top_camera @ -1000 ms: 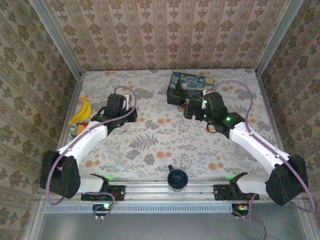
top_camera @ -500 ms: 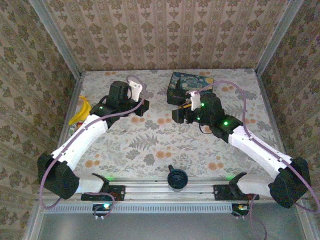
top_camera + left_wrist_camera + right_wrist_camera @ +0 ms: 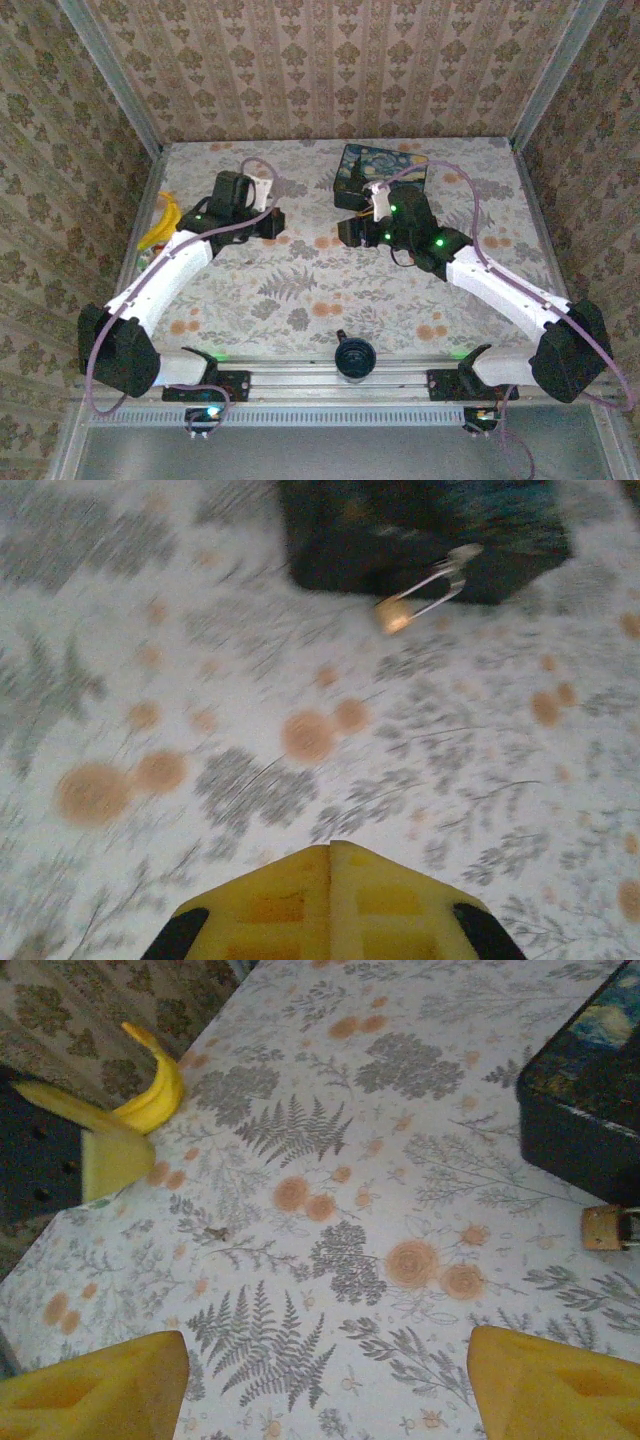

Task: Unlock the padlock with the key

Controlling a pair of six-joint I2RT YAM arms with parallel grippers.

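Note:
The tiny brass padlock (image 3: 395, 615) lies on the floral cloth against the front of the dark blue painted box (image 3: 420, 530), its thin silver shackle (image 3: 440, 577) reaching up to the box. It also sits at the right edge of the right wrist view as the padlock (image 3: 605, 1228), beside the box (image 3: 585, 1110). My left gripper (image 3: 330, 848) is shut, yellow fingers pressed together, with nothing showing between them, well short of the padlock. My right gripper (image 3: 325, 1360) is open over bare cloth, left of the padlock. A tiny dark object (image 3: 215, 1232) lies on the cloth; I cannot tell if it is the key.
A banana (image 3: 165, 220) lies at the table's left edge, also seen as the banana (image 3: 150, 1090). The left gripper's yellow fingers (image 3: 110, 1150) point in from the left. The box (image 3: 385, 165) stands at the back centre. Papered walls enclose the table (image 3: 300, 290).
The left arm raised its gripper a little. The right gripper slid left and slightly nearer, away from the box front. The left wrist view is motion-blurred.

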